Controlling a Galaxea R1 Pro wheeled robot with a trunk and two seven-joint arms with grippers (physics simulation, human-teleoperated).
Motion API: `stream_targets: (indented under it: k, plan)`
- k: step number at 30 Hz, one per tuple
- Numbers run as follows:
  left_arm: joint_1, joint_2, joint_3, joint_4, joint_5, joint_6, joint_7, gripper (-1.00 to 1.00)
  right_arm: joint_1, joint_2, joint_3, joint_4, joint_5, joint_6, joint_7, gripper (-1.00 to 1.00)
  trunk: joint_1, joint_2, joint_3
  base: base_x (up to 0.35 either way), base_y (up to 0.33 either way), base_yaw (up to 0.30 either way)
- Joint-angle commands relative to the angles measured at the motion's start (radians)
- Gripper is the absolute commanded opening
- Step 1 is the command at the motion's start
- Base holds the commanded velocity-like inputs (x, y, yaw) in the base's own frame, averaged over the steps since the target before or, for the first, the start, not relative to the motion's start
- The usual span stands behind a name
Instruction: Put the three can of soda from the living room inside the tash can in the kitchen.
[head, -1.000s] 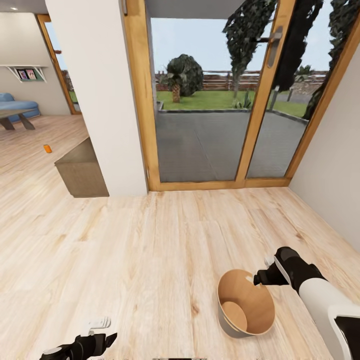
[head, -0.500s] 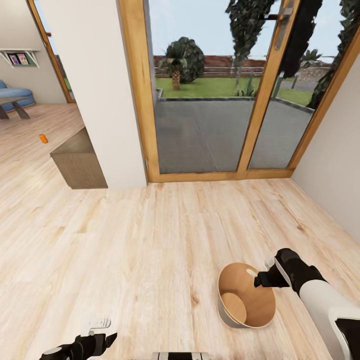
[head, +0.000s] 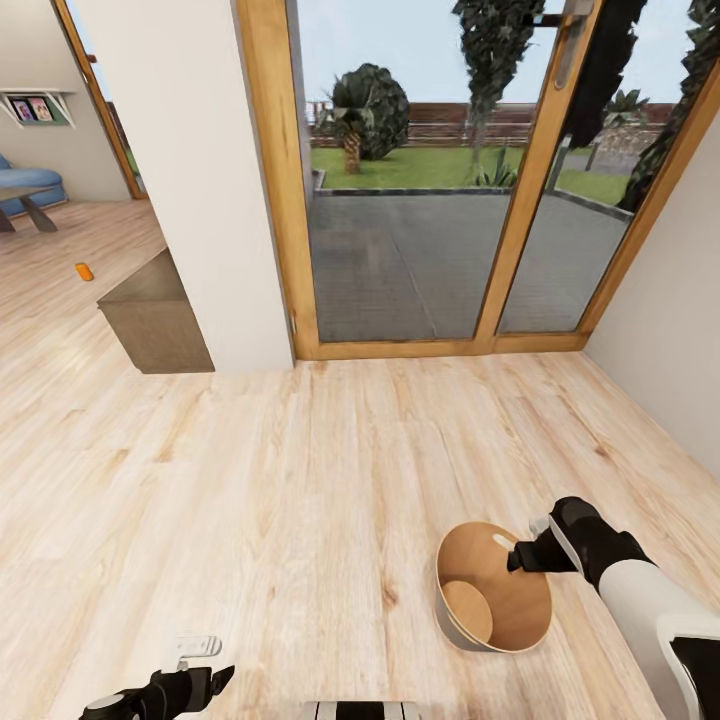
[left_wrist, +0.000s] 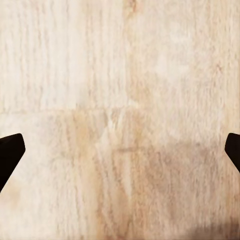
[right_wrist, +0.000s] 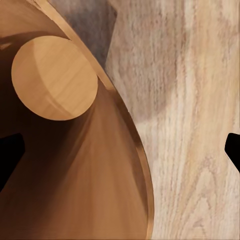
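Note:
The tash can (head: 493, 590), grey outside and tan inside, stands on the pale wood floor at the lower right with nothing in it. My right gripper (head: 520, 555) hangs open over its far rim. In the right wrist view the rim (right_wrist: 134, 150) runs between the two spread dark fingertips (right_wrist: 10, 155), and the bin's round bottom (right_wrist: 54, 76) is bare. One orange can of soda (head: 84, 271) lies far off on the living room floor at the left. My left gripper (head: 197, 652) is open low over bare floorboards (left_wrist: 120, 120).
A white wall pillar (head: 190, 180) with a low brown cabinet (head: 155, 320) stands between here and the living room, where a blue sofa (head: 20, 188) and a table (head: 25, 203) show. Ahead are wood-framed glass doors (head: 420, 200). A white wall (head: 670, 320) closes the right side.
The whole picture has shifted as the camera moved. The bin now sits slightly higher in view, further under the right gripper. Both arms keep their pose.

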Motion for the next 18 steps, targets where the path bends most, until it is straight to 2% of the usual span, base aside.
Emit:
stream_targets:
  k: [1,10,18]
  plan:
    - [0.0,0.0,0.0,0.0,0.0,0.0,0.0,1.0,0.0,0.0,0.0,0.0,0.0,-0.003,0.0,1.0,0.0,0.0,0.0,0.0,0.0,0.0]
    - [0.0,0.0,0.001,0.0,0.0,0.0,0.0,1.0,0.0,0.0,0.0,0.0,0.0,-0.012,0.0,1.0,0.0,0.0,0.0,0.0,0.0,0.0]
    - [-0.001,0.0,-0.001,0.001,0.0,0.0,0.0,1.0,0.0,-0.001,0.0,0.0,0.001,-0.013,0.0,1.0,0.003,-0.002,-0.027,0.0,0.0,0.0]
